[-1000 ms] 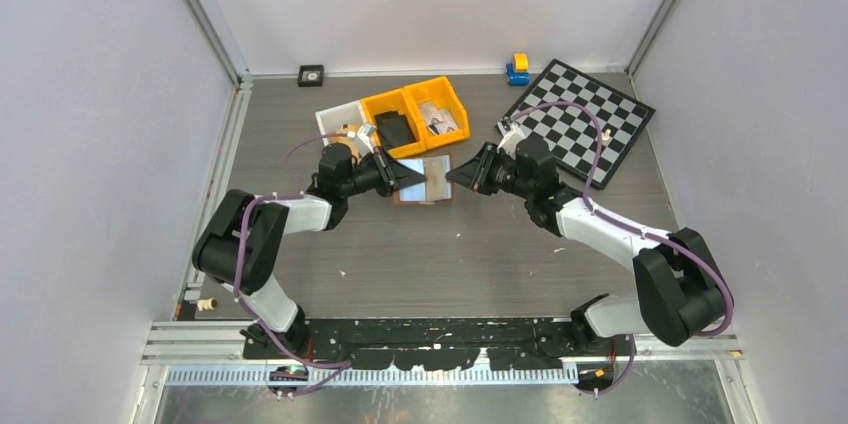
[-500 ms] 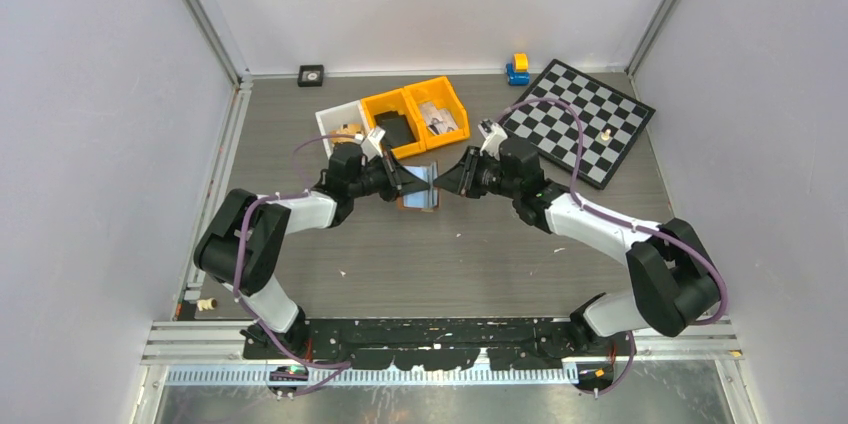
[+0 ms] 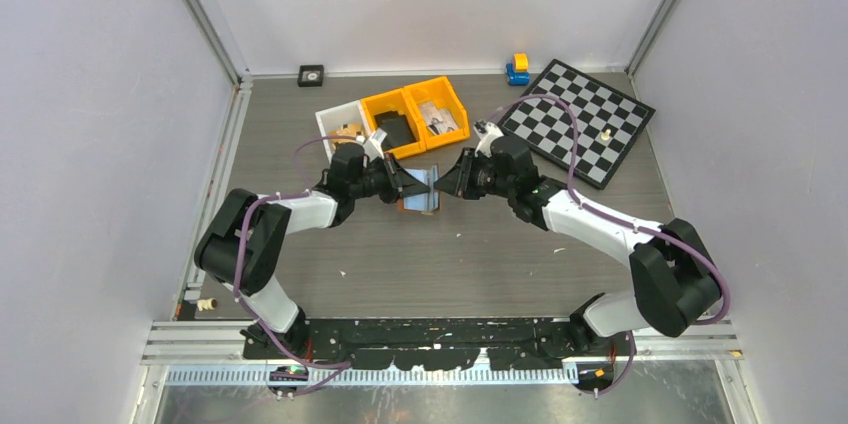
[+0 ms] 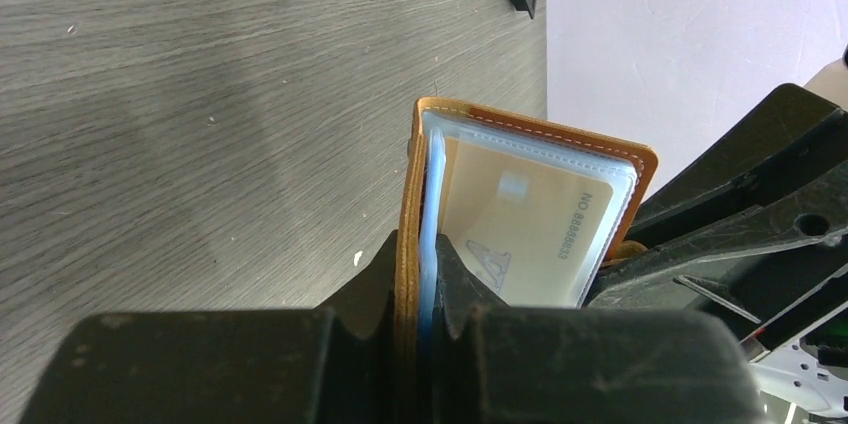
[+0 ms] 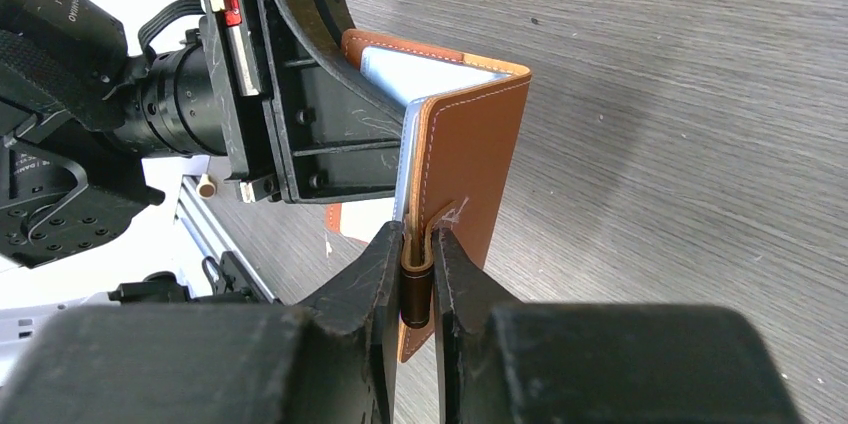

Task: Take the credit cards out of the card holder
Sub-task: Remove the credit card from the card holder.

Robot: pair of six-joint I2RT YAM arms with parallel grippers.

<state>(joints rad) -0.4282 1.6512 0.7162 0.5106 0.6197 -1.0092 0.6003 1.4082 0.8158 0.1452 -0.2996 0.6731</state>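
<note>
The reddish-brown card holder is held between both grippers above the table's middle, half folded into a V. My left gripper is shut on its left flap and the pale blue lining. My right gripper is shut on the right flap's edge at the strap. A beige credit card with dark print sits in a clear sleeve inside. Other cards are hidden in the holder.
Behind the holder stand two yellow bins and a white bin, holding a black wallet-like object and small items. A chessboard lies at the back right, a blue and yellow toy beside it.
The two grippers have moved closer together. The card holder has gone from lying open and flat to folded into a narrow V between them.
</note>
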